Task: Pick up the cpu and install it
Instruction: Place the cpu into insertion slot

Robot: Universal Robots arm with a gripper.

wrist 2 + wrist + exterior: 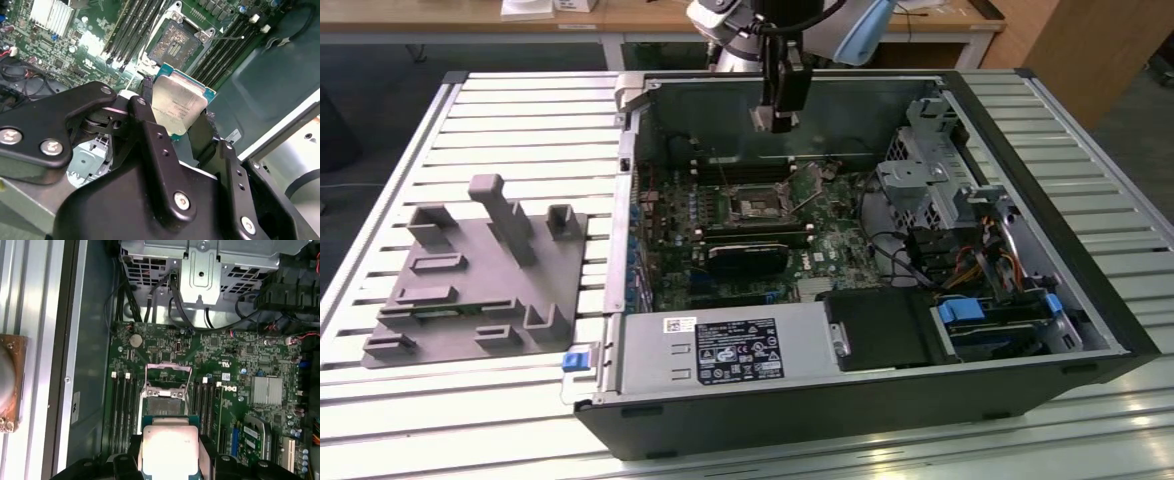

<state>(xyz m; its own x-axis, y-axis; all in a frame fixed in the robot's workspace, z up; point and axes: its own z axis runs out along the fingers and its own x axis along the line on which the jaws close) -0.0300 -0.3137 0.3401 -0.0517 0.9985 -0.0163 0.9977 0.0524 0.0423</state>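
Case (pixel 881 410) laid open on its side, board (pixel 674 235) exposed. Gripper (pixel 778 118) held high above case, over far part of board. Socket (pixel 165 396) seen bare, no chip seated, well below gripper. Cpu (pixel 179 102) clamped by its edges between widely parted fingers (pixel 146 97); metal top seen in both wrist views, clear of everything below.

Step judged: carry toward socket. Pick-up done, install not yet done. Seating judged to call for chip centred over socket, kept level, corners matched, only light pressure applied.
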